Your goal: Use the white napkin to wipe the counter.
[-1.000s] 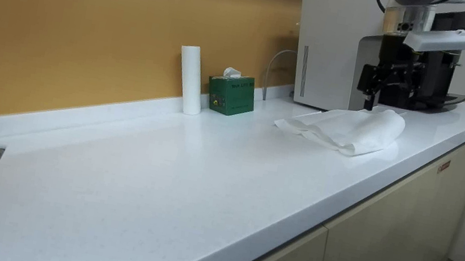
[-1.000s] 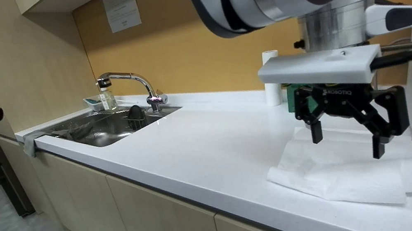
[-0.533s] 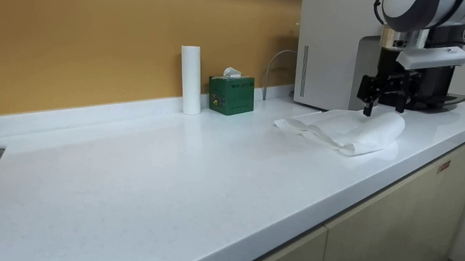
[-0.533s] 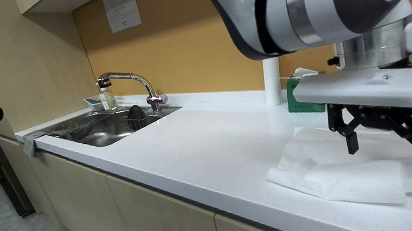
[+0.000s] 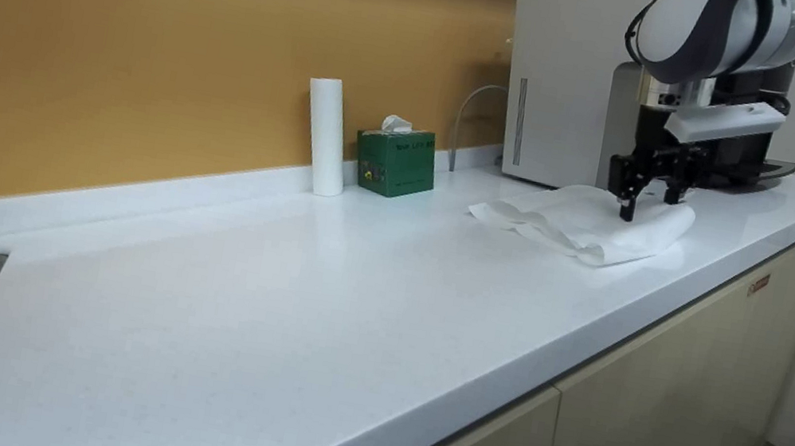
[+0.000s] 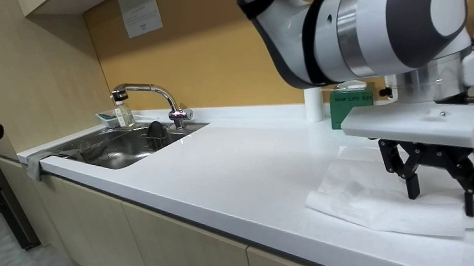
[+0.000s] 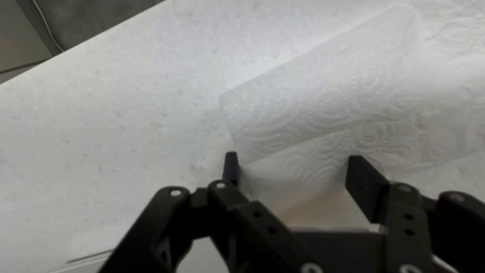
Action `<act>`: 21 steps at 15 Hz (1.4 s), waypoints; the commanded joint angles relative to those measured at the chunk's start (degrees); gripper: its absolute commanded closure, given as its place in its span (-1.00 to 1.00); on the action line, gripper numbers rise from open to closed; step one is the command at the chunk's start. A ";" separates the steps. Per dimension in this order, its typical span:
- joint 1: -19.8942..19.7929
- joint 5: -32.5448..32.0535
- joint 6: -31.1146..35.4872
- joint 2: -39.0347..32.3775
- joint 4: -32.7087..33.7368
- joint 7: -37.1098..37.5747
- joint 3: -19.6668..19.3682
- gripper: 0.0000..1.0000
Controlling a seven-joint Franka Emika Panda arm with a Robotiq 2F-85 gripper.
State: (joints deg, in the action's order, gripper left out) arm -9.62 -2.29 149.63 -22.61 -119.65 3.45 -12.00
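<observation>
Exterior view, read left to right: stainless sink (image 6: 122,160) with chrome faucet (image 6: 179,115) at its back edge; next, a long stretch of glossy white counter (image 6: 236,166); towards the back, an upright white roll (image 6: 313,106), partly hidden by the arm (image 6: 371,35), and a green tissue box (image 6: 348,104) just beside it. Farther right, the white napkin (image 6: 364,205) lies spread and creased on the counter. Gripper (image 6: 442,197) stands over its right part, jaws well apart and clasping nothing.

Wrist view, same order: speckled counter, one of the fingers (image 7: 230,168) at the napkin's edge, embossed sheet across the gap, second finger over the sheet. Contact between tips and napkin: cannot tell.

Progress (judged): gripper looks placed for a grasp. Grasp not yet made; wiping, by all appearances, not yet begun. Left to do: pinch a fold, then draw the napkin over the counter, probably sinkward, where the longest run lies. Risk: thin sheet may slip if only an edge is caught.
</observation>
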 commanded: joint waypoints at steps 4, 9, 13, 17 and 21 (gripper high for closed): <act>-0.29 1.61 -2.76 0.00 1.47 -1.33 2.38 0.50; 0.26 2.47 -3.84 0.93 0.11 -4.30 5.02 1.00; 1.65 2.45 -4.14 2.01 -2.06 -7.78 8.40 0.99; 3.12 3.77 -4.57 3.17 -4.33 -12.00 12.25 0.99; 4.21 5.72 -6.34 4.77 -7.03 -16.67 15.61 0.99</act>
State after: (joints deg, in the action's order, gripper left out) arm -5.92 1.62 144.96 -20.10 -123.48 -9.90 1.93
